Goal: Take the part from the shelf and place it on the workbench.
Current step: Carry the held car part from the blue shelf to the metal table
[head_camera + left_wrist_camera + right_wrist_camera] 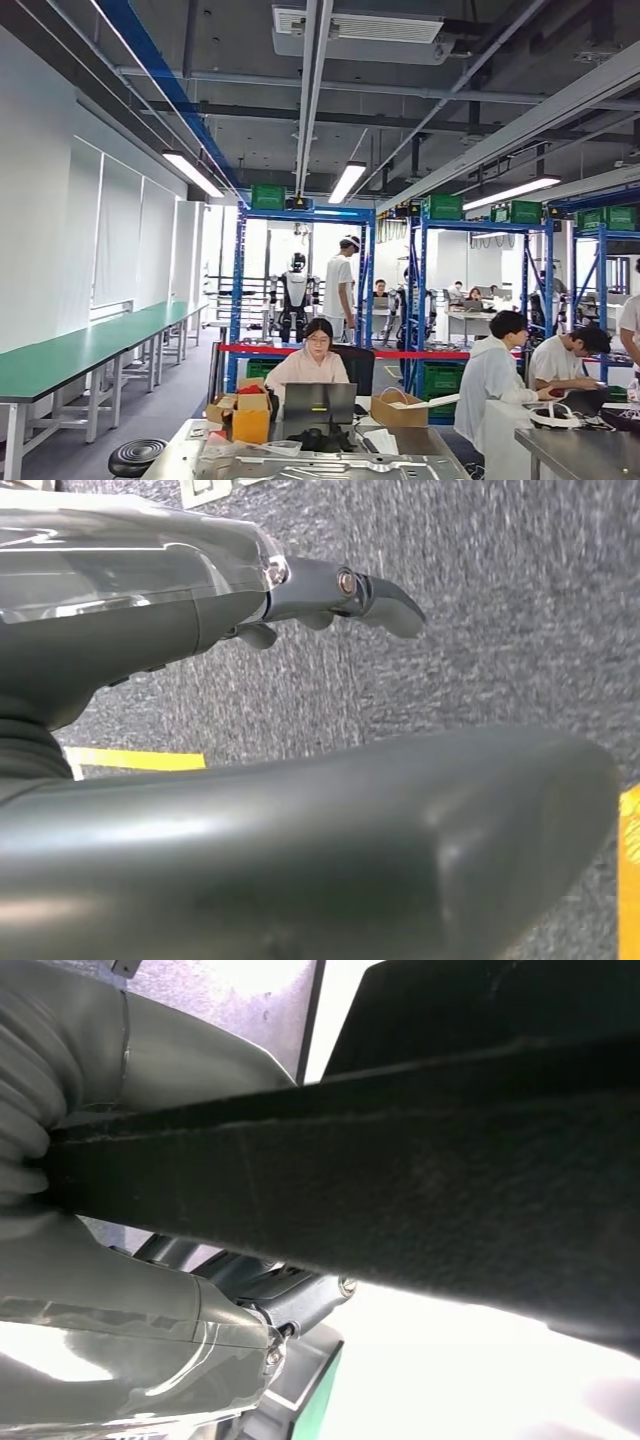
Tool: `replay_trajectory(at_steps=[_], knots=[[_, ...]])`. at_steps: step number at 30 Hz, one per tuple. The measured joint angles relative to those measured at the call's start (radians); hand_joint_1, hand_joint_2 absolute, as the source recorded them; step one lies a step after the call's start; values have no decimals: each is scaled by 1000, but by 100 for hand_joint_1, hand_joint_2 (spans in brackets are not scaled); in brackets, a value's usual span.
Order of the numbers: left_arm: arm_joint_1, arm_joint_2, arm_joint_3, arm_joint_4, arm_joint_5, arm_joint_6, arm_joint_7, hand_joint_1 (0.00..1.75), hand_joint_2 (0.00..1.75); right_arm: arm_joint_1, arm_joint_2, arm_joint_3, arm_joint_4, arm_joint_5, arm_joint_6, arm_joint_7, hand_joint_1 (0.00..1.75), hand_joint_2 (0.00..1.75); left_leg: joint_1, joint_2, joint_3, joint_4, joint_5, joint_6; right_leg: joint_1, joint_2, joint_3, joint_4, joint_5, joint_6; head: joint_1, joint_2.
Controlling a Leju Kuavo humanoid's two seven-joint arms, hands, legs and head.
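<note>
The part is a silvery stamped metal sheet lying flat along the bottom edge of the head view. In the right wrist view a dark, backlit slab crosses the picture, which seems to be this part seen from its underside. My right hand grips it, with the thumb on one side and the dark fingers on the other. My left hand hangs over the grey carpet, its thick thumb well apart from the dark fingers, with nothing between them.
A steel table with cardboard boxes and a laptop stands just ahead, a person seated behind it. More people sit at a bench on the right. Long green workbenches line the left wall. Blue shelving racks stand behind.
</note>
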Motion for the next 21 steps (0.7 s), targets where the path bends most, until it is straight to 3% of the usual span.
replay_trajectory(at_steps=[2,3,5,7,9,11,12,13,15,17,19,21], knots=[[-1,-4,3,0,-4,0,-2,0,175,-2,1,-3,-1,-14,4,0,175,175,-3,-1,1,-1,-2,0,17,-8,50,-120,48,-23,0,0],[0,-5,4,0,-7,0,-2,0,175,-2,2,-5,-1,-23,7,1,175,175,-2,1,0,-2,-4,-1,23,-12,63,-151,54,-30,0,0],[3,-7,7,0,-10,0,-3,0,175,-3,4,-9,-1,-37,12,3,175,175,-2,7,3,-7,-4,-8,26,-9,69,-167,52,-33,0,0],[2,-7,8,0,-13,-2,-4,0,175,-3,8,-15,-1,-43,14,5,175,175,-3,11,5,0,-17,-15,18,-3,82,-189,59,-31,0,0],[1,-7,9,0,-15,-2,-4,0,175,-4,14,-18,-1,-46,16,6,175,175,-3,11,-26,74,-62,-22,10,2,97,-207,65,-29,1,0],[2,-6,11,0,-15,-1,-4,0,175,-1,16,-18,2,-47,17,7,175,175,2,10,-88,195,-111,-32,7,11,100,-209,64,-29,1,0],[3,-5,13,0,-15,-1,-4,0,175,1,16,-18,3,-47,17,7,175,175,6,10,-111,232,-116,-38,5,16,101,-208,63,-27,1,0],[4,-5,14,0,-15,0,-4,0,175,3,16,-18,5,-47,18,7,175,175,11,10,-117,235,-103,-44,2,23,101,-206,60,-24,1,0],[4,-5,15,0,-15,-1,-4,0,175,5,17,-18,7,-47,18,7,175,175,23,7,-81,143,-34,-58,-7,39,103,-195,52,-13,1,0],[3,-6,15,0,-15,-1,-4,0,175,4,18,-18,7,-47,18,8,175,175,32,-19,-33,41,6,-66,-12,54,96,-174,39,2,0,0],[4,-7,17,0,-15,-1,-4,0,175,4,20,-18,8,-47,16,12,175,175,32,-38,-20,13,0,-55,-13,67,87,-162,34,13,-1,0],[3,-7,20,0,-15,-1,-4,0,175,3,21,-19,12,-45,10,18,175,175,29,-30,-19,11,0,-37,-16,73,85,-161,33,20,-2,0]])
